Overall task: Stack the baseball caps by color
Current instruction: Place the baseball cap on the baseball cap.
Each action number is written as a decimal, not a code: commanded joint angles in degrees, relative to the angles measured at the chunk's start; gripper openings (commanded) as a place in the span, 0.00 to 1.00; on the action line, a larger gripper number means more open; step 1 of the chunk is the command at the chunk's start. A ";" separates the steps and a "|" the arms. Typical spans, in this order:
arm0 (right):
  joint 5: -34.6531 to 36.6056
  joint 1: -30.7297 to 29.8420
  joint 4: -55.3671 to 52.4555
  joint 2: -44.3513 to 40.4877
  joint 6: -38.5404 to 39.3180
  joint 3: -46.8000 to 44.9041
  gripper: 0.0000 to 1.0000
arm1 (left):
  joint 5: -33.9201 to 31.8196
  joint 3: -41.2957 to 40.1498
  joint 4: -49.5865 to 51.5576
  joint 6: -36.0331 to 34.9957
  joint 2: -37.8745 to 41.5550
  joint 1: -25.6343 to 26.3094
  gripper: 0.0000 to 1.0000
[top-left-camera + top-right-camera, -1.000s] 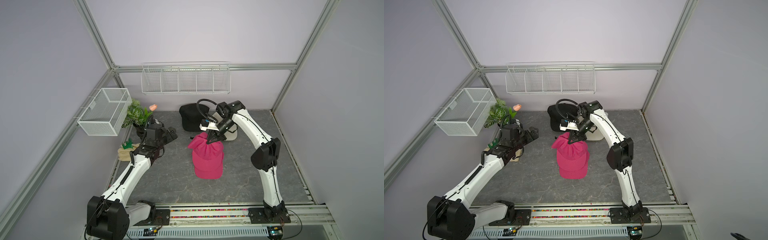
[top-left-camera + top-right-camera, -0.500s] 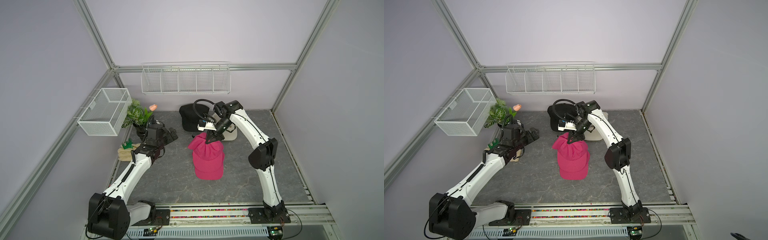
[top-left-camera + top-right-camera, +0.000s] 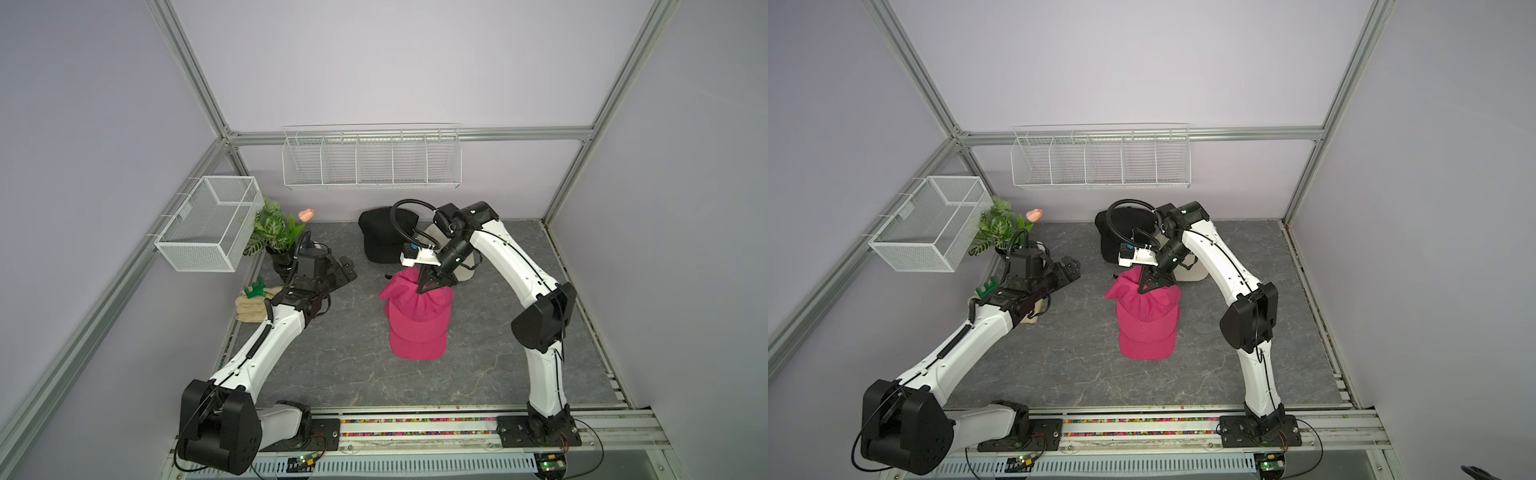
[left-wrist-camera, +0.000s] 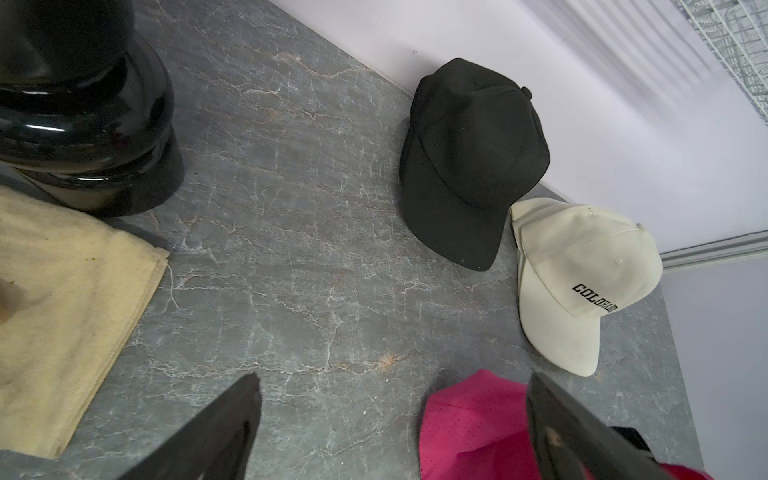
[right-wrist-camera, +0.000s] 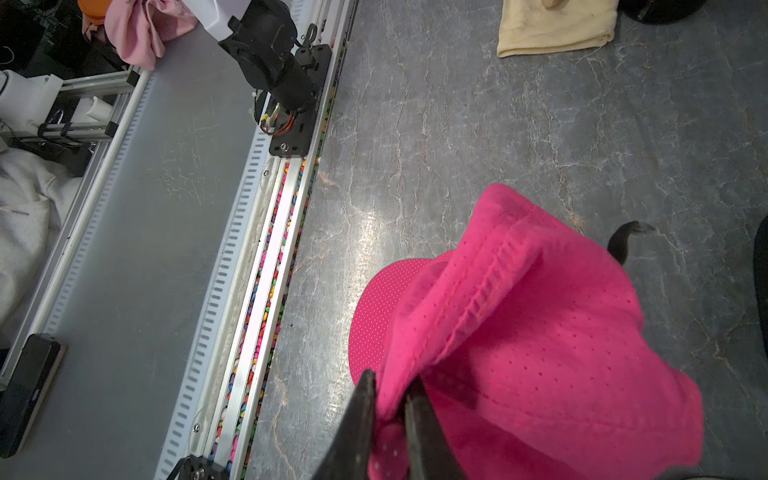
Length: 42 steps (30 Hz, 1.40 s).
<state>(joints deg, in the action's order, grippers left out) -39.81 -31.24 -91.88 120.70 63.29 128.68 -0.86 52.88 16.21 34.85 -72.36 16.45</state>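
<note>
1. Right end effector [image 5: 392,384] was clamped on the crown fabric of a pink cap [image 3: 409,295]. The cap hung bunched over the second pink cap [image 3: 417,345] at frame centre in both top views; contact between them unclear.
2. Left end effector [image 3: 343,272] was wide open and empty, left of centre.
3. Black cap [image 4: 469,158] and cream cap [image 4: 582,266] sat side by side on the bench [image 3: 332,374], upper centre.
4. Step looked like placing the pink stack. Next move called for lowering with crown over crown and brim over brim, then release.
</note>
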 commanded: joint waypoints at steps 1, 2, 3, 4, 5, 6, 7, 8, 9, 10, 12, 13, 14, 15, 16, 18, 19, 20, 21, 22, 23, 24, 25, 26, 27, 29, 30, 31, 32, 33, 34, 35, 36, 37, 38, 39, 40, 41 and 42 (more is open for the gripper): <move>-0.41 -0.33 -9.92 1.03 -0.57 -0.99 0.16 | 0.54 0.55 0.18 -0.31 -0.54 0.01 1.00; -0.59 -0.39 -9.91 1.47 -0.77 -1.07 0.16 | 0.56 0.55 0.24 -0.38 -0.58 0.00 1.00; -0.76 -0.34 -9.90 1.99 -0.88 -1.11 0.16 | 0.36 0.55 0.27 -0.40 -0.54 0.06 1.00; -0.79 -0.36 -9.92 2.50 -0.96 -1.34 0.16 | 0.34 0.47 0.25 -0.40 -0.59 0.06 1.00; -0.60 -0.37 -9.90 3.11 -1.28 -1.41 0.17 | 0.34 0.48 0.23 -0.40 -0.68 0.08 1.00; -0.30 -0.35 -9.82 3.80 -1.51 -1.37 0.16 | 0.34 0.49 0.23 -0.40 -0.81 0.09 1.00; 0.03 -0.37 -9.83 4.55 -1.90 -1.33 0.17 | 0.38 0.56 0.15 -0.40 -1.02 0.06 1.00; 0.35 -0.30 -9.82 5.15 -2.02 -1.20 0.16 | 0.49 0.62 0.06 -0.40 -1.23 -0.01 1.00; 0.69 -0.24 -9.81 5.76 -2.27 -1.02 0.16 | 0.60 0.69 0.14 -0.40 -1.46 0.00 1.00; 0.95 -0.08 -9.60 6.34 -2.49 -0.80 0.16 | 0.76 0.69 0.07 -0.40 -1.67 0.03 1.00; 1.45 0.09 -9.47 7.27 -2.64 -0.01 0.16 | 0.99 0.81 0.13 -0.40 -2.04 0.02 1.00; 1.71 0.30 -9.56 7.81 -2.89 0.67 0.16 | 0.98 0.88 0.12 -0.40 -2.10 0.08 0.99; 1.68 0.40 -9.62 8.32 -3.14 1.20 0.16 | 1.02 0.83 0.08 -0.40 -2.16 0.07 1.00; 1.71 0.62 -9.72 8.77 -3.17 1.74 0.16 | 1.05 0.88 0.14 -0.40 -2.23 0.07 0.99; 1.72 0.64 -9.84 9.06 -3.30 2.10 0.16 | 0.96 0.82 0.06 -0.41 -2.20 0.06 1.00; 2.05 0.67 -9.64 9.58 -3.56 2.36 0.17 | 0.95 0.82 0.13 -0.49 -2.28 0.01 1.00; 2.39 0.74 -9.36 9.80 -3.93 2.36 0.17 | 0.91 0.86 0.14 -0.45 -2.32 0.04 1.00; 2.51 0.75 -9.21 10.02 -4.22 2.36 0.17 | 0.92 0.82 0.14 -0.48 -2.41 0.04 1.00; 2.63 0.92 -9.02 10.16 -4.37 2.34 0.17 | 0.90 0.90 0.07 -0.44 -2.52 0.01 0.99; 2.71 1.05 -8.94 10.25 -4.57 2.34 0.17 | 1.02 0.91 0.18 -0.48 -2.52 0.12 1.00; 2.85 1.31 -8.70 10.30 -4.86 2.36 0.17 | 1.02 0.95 0.17 -0.48 -2.70 0.02 1.00; 3.14 1.42 -8.38 10.28 -5.13 2.36 0.18 | 1.03 1.00 0.23 -0.48 -2.83 0.08 1.00; 3.54 1.53 -8.03 10.20 -5.63 2.30 0.21 | 1.06 1.07 0.21 -0.47 -2.80 0.10 1.00; 4.23 1.78 -7.52 10.10 -6.16 2.28 0.25 | 1.11 1.07 0.10 -0.49 -2.90 0.08 1.00; 5.25 1.78 -6.97 10.04 -7.06 2.27 0.31 | 1.13 1.07 0.17 -0.45 -3.04 0.08 1.00; 7.72 1.73 -4.42 9.36 -9.45 1.89 0.38 | 1.25 1.13 0.18 -0.48 -3.14 0.07 1.00; 8.28 1.73 -2.88 8.72 -10.60 1.65 0.39 | 1.38 1.09 0.08 -0.45 -3.15 0.10 1.00; 8.64 1.72 -1.26 7.77 -11.57 1.27 0.42 | 1.36 1.03 0.14 -0.46 -3.21 0.01 1.00; 8.95 1.74 0.65 6.45 -12.58 0.65 0.48 | 1.34 0.93 -0.14 -0.42 -3.14 0.07 1.00; 9.41 1.73 2.48 5.20 -13.74 -0.26 0.53 | 1.36 0.82 -0.27 -0.48 -2.94 0.04 1.00; 10.32 1.74 5.09 3.64 -15.26 -1.53 0.60 | 1.60 0.73 -0.33 -0.47 -2.82 0.05 1.00; 11.61 1.78 8.00 1.87 -17.31 -3.04 0.63 | 1.87 0.70 -0.39 -0.51 -2.80 0.14 1.00; 12.84 1.78 10.30 0.23 -19.06 -4.64 0.68 | 2.23 0.75 -0.39 -0.72 -2.79 0.03 1.00; 14.15 1.78 13.57 -1.95 -21.34 -7.08 0.74 | 3.09 0.71 -0.54 -1.19 -2.76 0.11 1.00; 15.63 1.74 17.18 -4.60 -23.84 -10.03 0.80 | 4.50 0.73 -0.84 -1.80 -2.79 0.08 1.00; 16.89 1.63 20.61 -6.97 -25.94 -13.26 0.93 | 5.93 0.65 -1.20 -2.43 -2.79 0.18 1.00; 18.51 1.70 25.80 -10.15 -29.17 -17.56 0.89 | 7.60 0.57 -1.57 -3.20 -2.87 0.40 1.00; 20.64 1.69 32.13 -13.66 -33.58 -22.64 0.89 | 8.88 0.39 -1.72 -3.87 -2.87 1.04 1.00; 22.53 1.70 38.77 -16.69 -37.69 -27.82 0.89 | 9.56 0.14 -1.84 -4.56 -2.95 1.96 1.00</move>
<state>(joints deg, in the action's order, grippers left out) -23.35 -29.61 -70.91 111.42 38.20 108.97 4.45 52.88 15.70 33.08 -75.24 16.88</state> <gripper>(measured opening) 0.888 0.992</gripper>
